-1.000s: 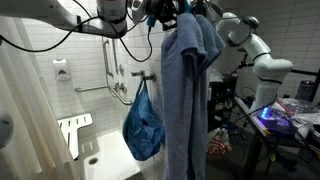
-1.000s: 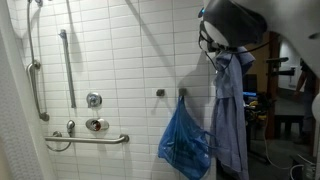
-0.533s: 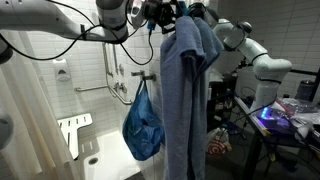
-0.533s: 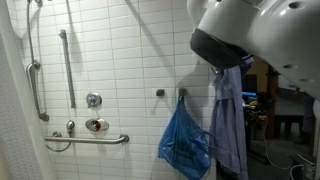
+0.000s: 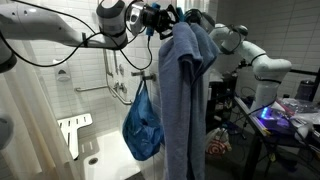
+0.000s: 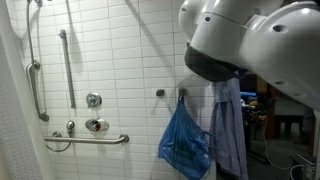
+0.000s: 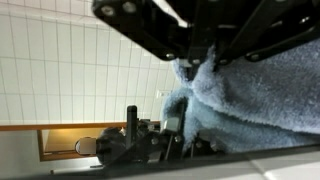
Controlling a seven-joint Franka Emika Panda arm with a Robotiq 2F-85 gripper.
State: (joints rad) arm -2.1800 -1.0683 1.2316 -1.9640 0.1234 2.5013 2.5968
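Wrist view: hand (image 7: 205, 61) on towel (image 7: 262, 100)

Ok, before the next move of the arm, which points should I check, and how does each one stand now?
1. Jaws shut on the towel: ok, cloth is pinched between them.
2. Towel's lower end off the floor: cannot tell, out of frame.
3. Towel apart from blue mesh bag: cannot tell, they overlap in both exterior views.
4. Wall hook beside the bag bare: ok.
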